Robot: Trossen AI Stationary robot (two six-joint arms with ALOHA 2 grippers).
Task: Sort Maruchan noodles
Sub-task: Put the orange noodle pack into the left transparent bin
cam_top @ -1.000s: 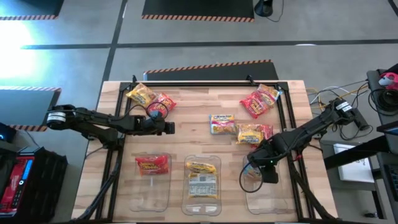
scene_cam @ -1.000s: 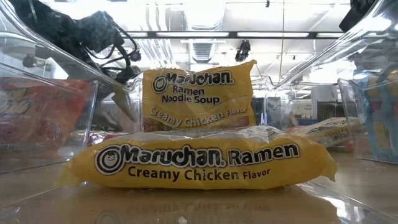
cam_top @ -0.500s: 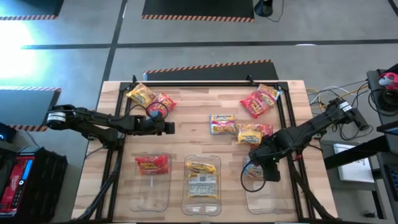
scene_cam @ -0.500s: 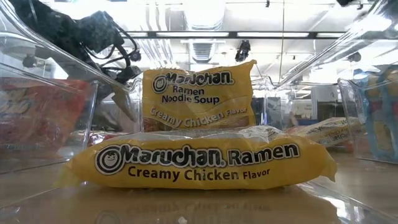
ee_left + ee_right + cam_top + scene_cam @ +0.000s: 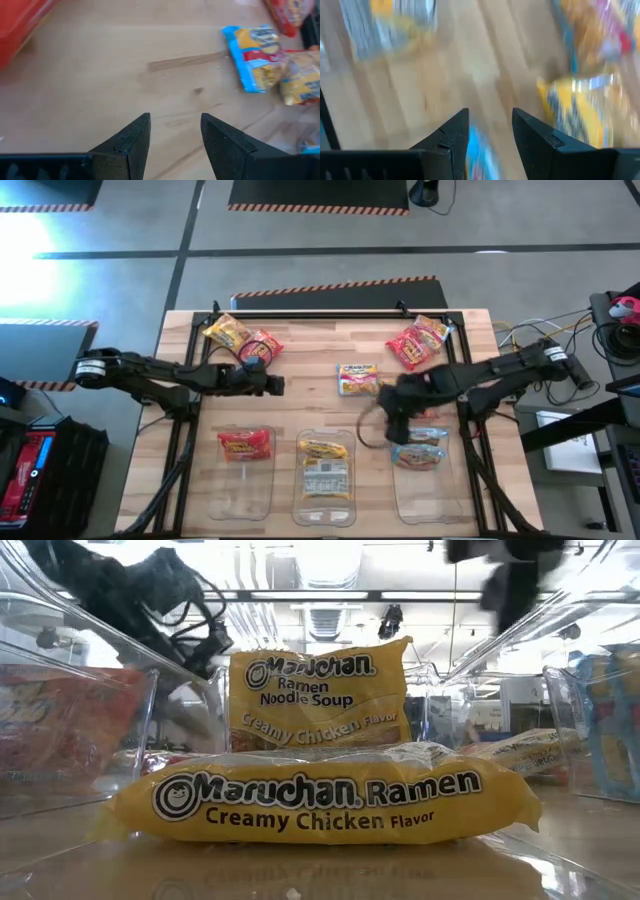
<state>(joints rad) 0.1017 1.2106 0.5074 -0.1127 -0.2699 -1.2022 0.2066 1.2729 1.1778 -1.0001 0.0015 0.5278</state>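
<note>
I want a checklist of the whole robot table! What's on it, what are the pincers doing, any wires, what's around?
Surface: wooden table, bare in the middle.
Job's things: three clear bins in front; left bin holds a red packet, middle bin two yellow packets, right bin two blue packets. Loose packets lie at the far left, the far right and the middle.
Clutter: nothing seen.
Grippers: left pincer open, empty, over bare wood; right pincer open, empty, beside the right bin.
Cables: wires off the table's right edge.
Surroundings: grey floor with striped mats.
</note>
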